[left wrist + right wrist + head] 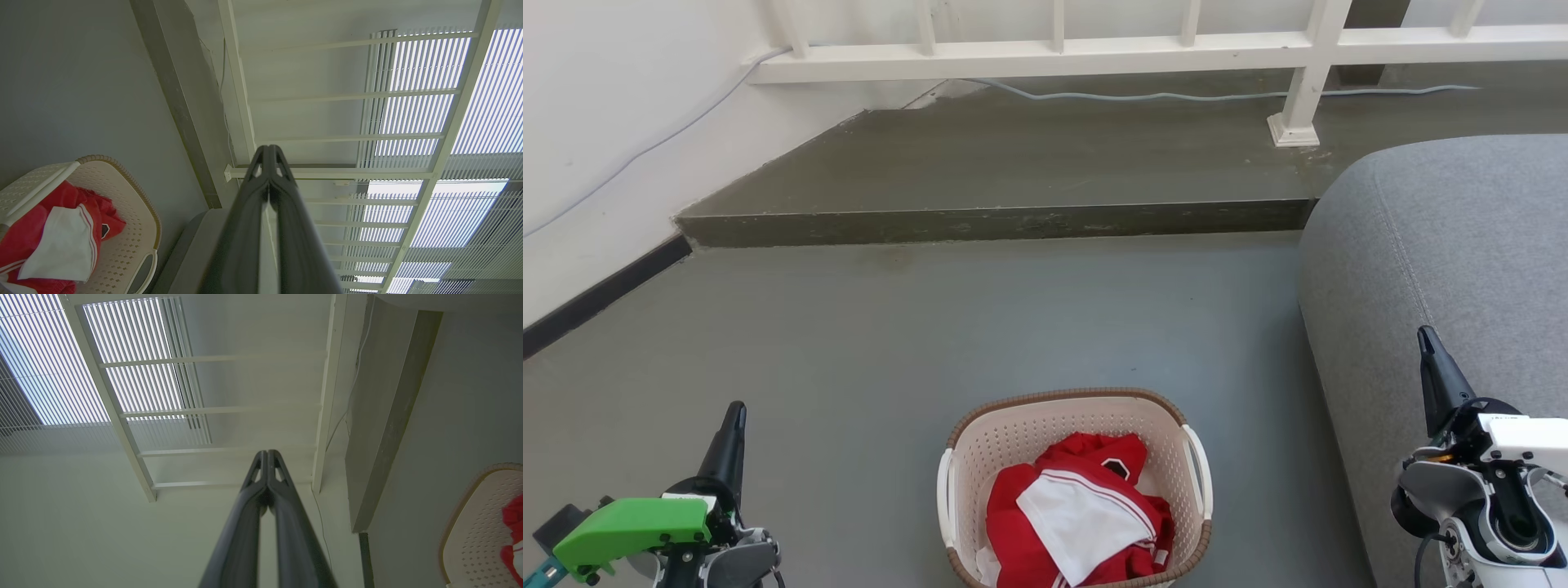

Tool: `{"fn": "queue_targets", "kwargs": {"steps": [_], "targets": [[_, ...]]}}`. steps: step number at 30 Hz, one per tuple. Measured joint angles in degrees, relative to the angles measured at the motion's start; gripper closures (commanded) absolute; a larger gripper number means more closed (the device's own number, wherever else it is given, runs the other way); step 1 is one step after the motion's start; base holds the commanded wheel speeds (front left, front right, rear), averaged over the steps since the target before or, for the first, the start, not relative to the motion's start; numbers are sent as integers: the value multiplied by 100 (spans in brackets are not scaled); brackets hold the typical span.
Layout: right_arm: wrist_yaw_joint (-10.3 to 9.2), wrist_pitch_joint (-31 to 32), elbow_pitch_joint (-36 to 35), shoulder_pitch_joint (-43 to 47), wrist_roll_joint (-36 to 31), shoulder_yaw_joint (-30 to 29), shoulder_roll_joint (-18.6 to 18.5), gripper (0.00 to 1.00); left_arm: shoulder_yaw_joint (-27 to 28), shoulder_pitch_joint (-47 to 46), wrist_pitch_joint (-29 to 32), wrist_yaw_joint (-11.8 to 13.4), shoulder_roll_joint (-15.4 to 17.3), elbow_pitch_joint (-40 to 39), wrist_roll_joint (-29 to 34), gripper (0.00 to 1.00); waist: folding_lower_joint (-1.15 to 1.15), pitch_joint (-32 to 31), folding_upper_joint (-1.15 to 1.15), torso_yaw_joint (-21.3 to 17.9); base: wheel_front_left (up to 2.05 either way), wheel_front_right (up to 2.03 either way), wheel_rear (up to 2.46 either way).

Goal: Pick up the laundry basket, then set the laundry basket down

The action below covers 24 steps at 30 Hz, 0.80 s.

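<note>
The laundry basket is one cream plastic tub with rounded corners, its walls pierced with rows of small holes and its top edged by a brown woven-look rim. It has two white handles, one on each short end. Inside lies a heap of red cloth with thin white stripes, and one white piece on top (whether these are one garment or several I cannot tell).

The basket stands on the grey floor between the two grippers, to the right of the left gripper and to the left of the right gripper, well apart from both. In the left wrist view it sits off to the side of the fingers. In the right wrist view only an edge of it shows.

Each gripper has its two dark fingers pressed together at the tips, and, with nothing between them. The left wrist carries one green part.

Just beyond the right gripper is one grey sofa. Ahead of both grippers are one raised concrete step, one white railing and a pale cable.
</note>
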Motion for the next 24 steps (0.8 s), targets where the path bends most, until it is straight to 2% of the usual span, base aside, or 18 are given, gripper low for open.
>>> {"fn": "queue_targets", "kwargs": {"steps": [24], "targets": [[1, 1, 20, -2, 0, -7, 12, 100, 11, -5, 1, -19, -2, 60, 0, 100, 0, -1, 0, 0, 0, 0, 0]]}}
